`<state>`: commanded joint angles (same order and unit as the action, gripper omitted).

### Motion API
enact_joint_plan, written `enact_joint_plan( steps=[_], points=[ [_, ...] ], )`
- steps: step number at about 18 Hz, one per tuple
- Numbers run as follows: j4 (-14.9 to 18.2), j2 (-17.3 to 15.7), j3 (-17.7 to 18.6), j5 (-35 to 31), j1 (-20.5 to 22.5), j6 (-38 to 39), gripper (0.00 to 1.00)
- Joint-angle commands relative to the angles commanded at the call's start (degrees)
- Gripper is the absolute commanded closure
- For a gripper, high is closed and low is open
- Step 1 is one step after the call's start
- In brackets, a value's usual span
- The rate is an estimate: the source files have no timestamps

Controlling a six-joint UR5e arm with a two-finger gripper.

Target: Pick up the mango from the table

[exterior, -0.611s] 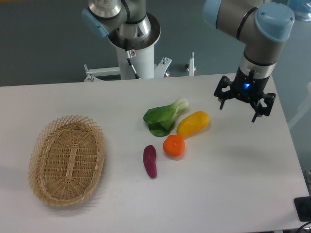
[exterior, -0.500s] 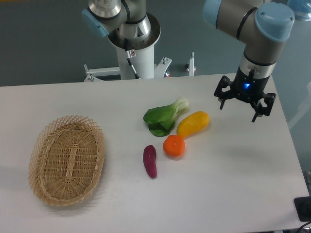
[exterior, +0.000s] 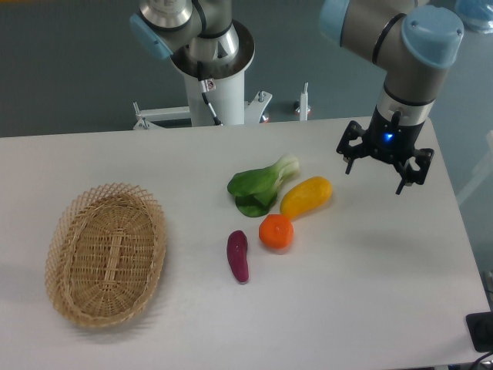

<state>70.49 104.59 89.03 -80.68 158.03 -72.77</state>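
The mango (exterior: 306,196) is a glossy yellow oblong fruit lying near the middle of the white table (exterior: 370,285). It rests between a green leafy vegetable and a round orange fruit. My gripper (exterior: 374,176) hangs above the table to the right of the mango, a little higher in the picture. Its fingers are spread apart and hold nothing. A blue light glows on the gripper body.
A green bok choy (exterior: 262,185) touches the mango's left end. A round orange fruit (exterior: 276,231) sits just below the mango. A dark purple vegetable (exterior: 237,256) lies left of the orange. A wicker basket (exterior: 106,253) stands at the left. The arm's base (exterior: 212,69) stands at the back.
My gripper has shifted slightly to the left, toward the mango. The objects on the table have not moved.
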Motion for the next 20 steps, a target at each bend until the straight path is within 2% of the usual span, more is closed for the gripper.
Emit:
enact_joint_plan(
  steps=[4, 9, 13, 16, 20],
  points=[
    [-5.8, -0.8, 4.0, 0.0, 0.0, 0.0, 0.00],
    [-6.7, -1.4, 6.1, 0.0, -0.1, -0.7, 0.00],
    [-7.1, -2.0, 10.8, -0.2, -0.1, -2.7, 0.00],
    [-10.3, -1.9, 14.0, -0.7, -0.1, -7.1, 0.00],
    [-10.6, -1.3, 17.3, -2.5, 0.1, -16.7, 0.00]
  ],
)
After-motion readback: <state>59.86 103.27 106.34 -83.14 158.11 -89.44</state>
